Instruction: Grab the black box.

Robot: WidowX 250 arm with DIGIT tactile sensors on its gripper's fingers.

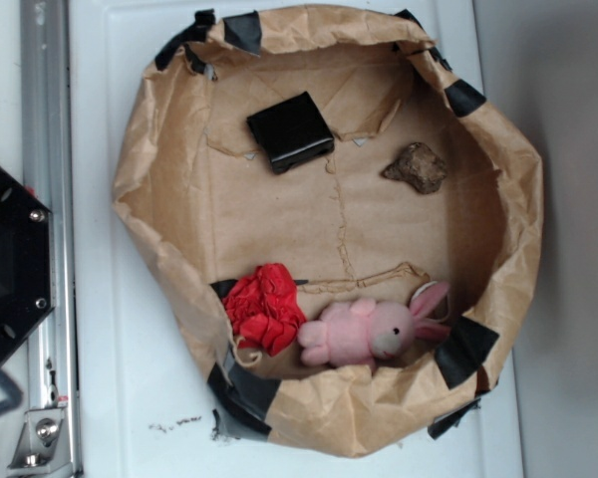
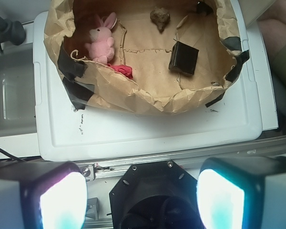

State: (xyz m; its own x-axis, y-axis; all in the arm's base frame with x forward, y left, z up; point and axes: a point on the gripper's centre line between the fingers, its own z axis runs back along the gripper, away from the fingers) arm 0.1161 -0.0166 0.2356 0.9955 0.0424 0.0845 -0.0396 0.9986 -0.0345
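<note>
**White bench, metal rail, pale surroundings**

A glossy white bench (image 1: 130,378) with rounded corners and a raised rim fills most of the exterior view. A few small dark specks (image 1: 174,425) lie on its bare surface near one edge. Along one side runs a silver metal rail (image 1: 48,149) with bolts. Beyond the bench's far side the surface is a plain grey-white (image 1: 568,100). The light is soft and even, with faint shadows.
</note>
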